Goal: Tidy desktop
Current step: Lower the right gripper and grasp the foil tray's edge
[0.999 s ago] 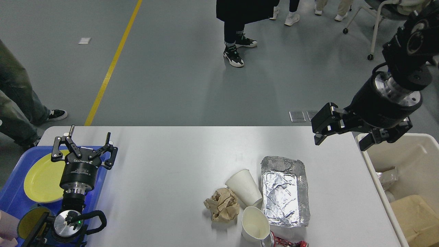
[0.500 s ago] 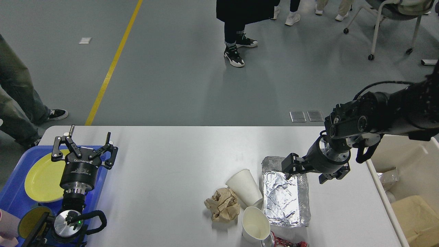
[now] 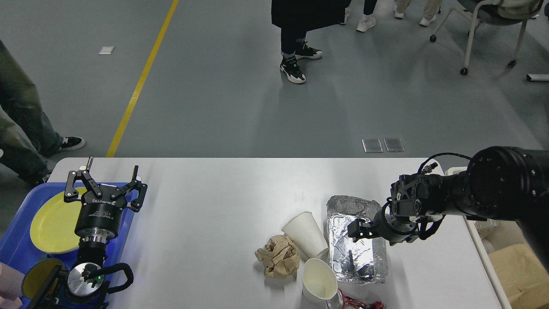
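The white desktop point(image 3: 214, 206) holds a crumpled foil tray point(image 3: 343, 244), a paper cup on its side point(image 3: 305, 234), a second paper cup point(image 3: 319, 283), a ball of brown paper point(image 3: 279, 256) and a red wrapper point(image 3: 360, 304) at the front edge. My right gripper point(image 3: 358, 228) hangs low over the foil tray's upper middle and casts a shadow into it; only one dark finger shows, so its state is unclear. My left gripper point(image 3: 107, 174) is open and empty, pointing level forward over the blue tray point(image 3: 17, 244).
The blue tray at the left edge holds a yellow plate point(image 3: 51, 223) and a dark bowl point(image 3: 34, 279). A beige bin point(image 3: 514, 266) stands off the table's right end. People's legs and a wheeled chair point(image 3: 472, 25) stand on the floor beyond.
My right arm has swung down and left from high above the bin to low over the foil tray. The left arm has not moved.
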